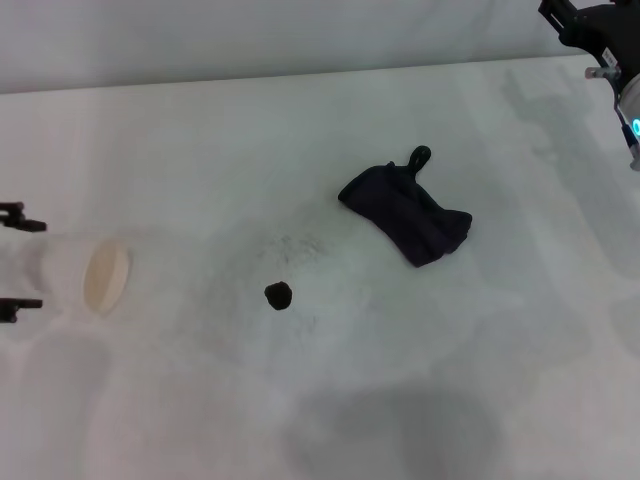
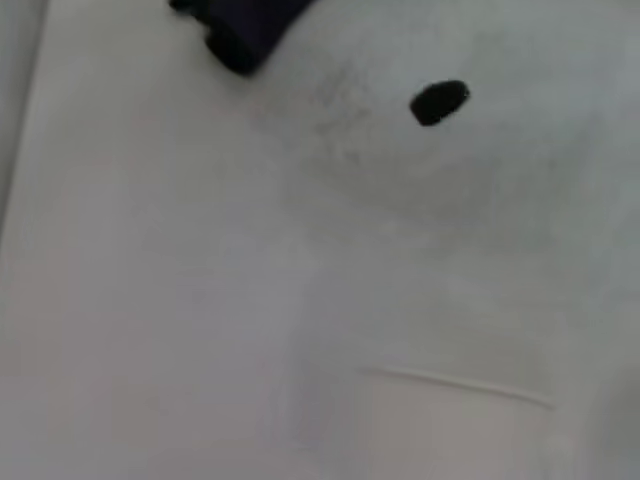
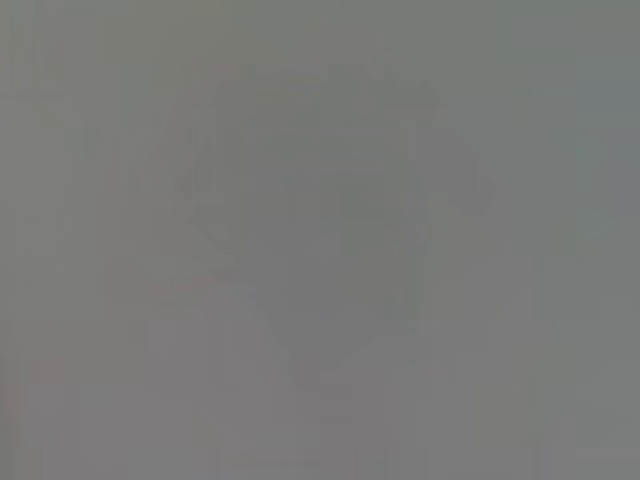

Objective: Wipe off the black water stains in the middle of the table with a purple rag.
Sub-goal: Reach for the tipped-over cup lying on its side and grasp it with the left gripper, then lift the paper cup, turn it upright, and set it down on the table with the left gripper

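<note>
- Left claw (image 1: 14, 262) at the worktop's left edge, mostly cut off; two finger tips apart, released, holding nothing.
- Right claw (image 1: 598, 40) at the far right corner, cut off; grip unreadable.
- Black water stain (image 1: 278, 295) mid-worktop (image 1: 180, 400); purple rag (image 1: 405, 214) beyond it, rightward, apart.
- Right wrist view: blank grey.
</note>
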